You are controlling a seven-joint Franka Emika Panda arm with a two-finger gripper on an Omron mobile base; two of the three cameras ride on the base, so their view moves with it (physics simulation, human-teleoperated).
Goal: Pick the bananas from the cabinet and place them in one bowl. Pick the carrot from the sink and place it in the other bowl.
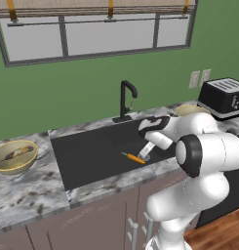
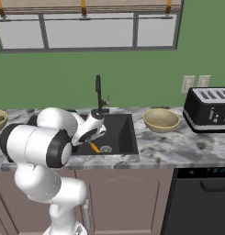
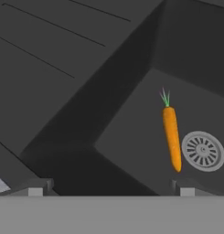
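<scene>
We see one black sink (image 1: 87,154) set into the marbled counter (image 1: 28,195), with the gripper (image 3: 111,186) lowered over its basin and one black tap (image 1: 126,97) rising behind the gripper at the sink's back edge. One black toaster (image 2: 210,109) stands on the counter well off to the gripper's right.

We count two tan-yellow bowls. One bowl (image 1: 14,156) sits on the counter well to the gripper's left and holds blotched yellow-brown fruit, the bananas (image 1: 17,154); how many lie there we cannot tell. The other bowl (image 2: 161,120) stands to the gripper's right, between the sink and the toaster.

We count one carrot (image 3: 171,137). It lies flat on the sink floor, below and just ahead of the gripper, beside the silver drain (image 3: 203,151) without clearly touching it. In the hand view its long axis runs nearly away from the fingers, green top at the far end, tapered tip toward the near right fingertip (image 3: 186,189).

The fingers stand spread wide and pinch nothing; the carrot lies apart from both tips.
</scene>
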